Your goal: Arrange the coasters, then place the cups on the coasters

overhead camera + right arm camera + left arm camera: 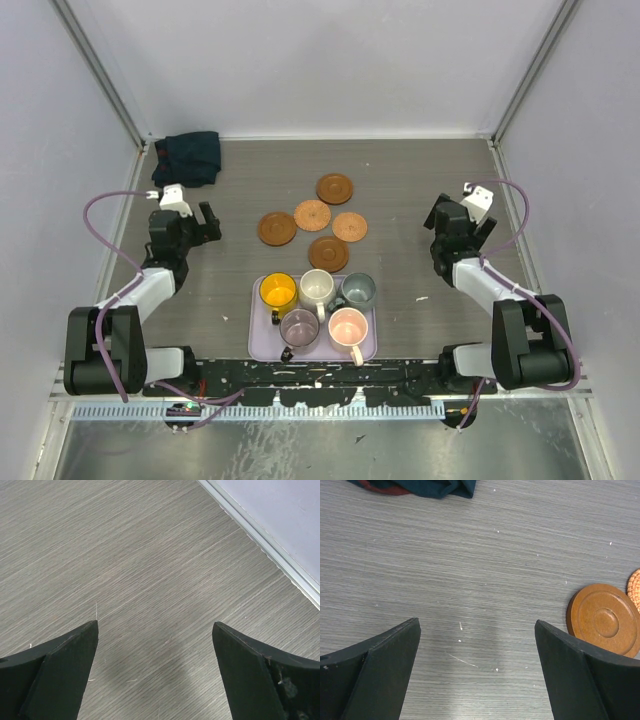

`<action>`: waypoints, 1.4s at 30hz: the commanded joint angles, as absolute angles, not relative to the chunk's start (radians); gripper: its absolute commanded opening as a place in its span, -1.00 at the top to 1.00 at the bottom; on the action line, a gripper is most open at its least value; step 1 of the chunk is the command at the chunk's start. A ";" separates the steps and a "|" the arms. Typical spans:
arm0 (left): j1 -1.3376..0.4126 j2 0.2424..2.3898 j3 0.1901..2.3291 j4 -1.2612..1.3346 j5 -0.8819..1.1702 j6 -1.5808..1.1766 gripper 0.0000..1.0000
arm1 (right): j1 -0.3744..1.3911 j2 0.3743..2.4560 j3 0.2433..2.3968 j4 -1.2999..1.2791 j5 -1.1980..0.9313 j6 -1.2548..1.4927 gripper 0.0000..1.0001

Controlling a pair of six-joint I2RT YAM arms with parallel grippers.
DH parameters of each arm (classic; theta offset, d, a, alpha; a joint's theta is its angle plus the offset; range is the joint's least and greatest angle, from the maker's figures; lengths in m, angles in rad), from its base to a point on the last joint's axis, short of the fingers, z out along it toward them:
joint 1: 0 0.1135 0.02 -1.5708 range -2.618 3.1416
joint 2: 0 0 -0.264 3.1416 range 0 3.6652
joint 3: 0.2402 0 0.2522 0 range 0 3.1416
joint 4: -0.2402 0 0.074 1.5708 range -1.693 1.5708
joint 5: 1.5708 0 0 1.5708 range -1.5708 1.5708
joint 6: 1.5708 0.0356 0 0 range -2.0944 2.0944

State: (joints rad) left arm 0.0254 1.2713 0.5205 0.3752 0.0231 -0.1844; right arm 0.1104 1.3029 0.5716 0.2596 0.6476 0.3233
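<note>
On the tabletop [420, 190], five coasters [312, 215] lie clustered beyond a lavender tray [258, 342] holding five cups [318, 288]; the left end effector [477, 645] and right end effector [155, 645] both gape wide, gripping nothing.

Orange-brown ringed coasters [312, 222]; pastel cups [318, 303] on lavender tray [256, 338].

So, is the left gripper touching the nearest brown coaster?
Apart. The top view shows bare table between the left gripper and the nearest coaster.
</note>
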 commanded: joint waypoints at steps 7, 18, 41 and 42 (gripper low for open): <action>0.022 1.201 0.451 0.539 0.143 -0.140 -0.96 | 0.117 1.246 0.536 0.402 0.458 0.225 -1.00; 0.017 1.248 0.511 0.535 0.316 -0.178 -0.96 | 0.146 1.263 0.567 0.411 0.269 0.210 -1.00; -0.200 1.572 0.785 0.471 0.309 -0.146 -0.80 | 0.449 1.600 0.901 0.409 0.256 0.119 -0.03; -0.211 1.577 0.788 0.464 0.312 -0.138 -0.58 | 0.450 1.612 0.914 0.404 0.233 0.122 0.13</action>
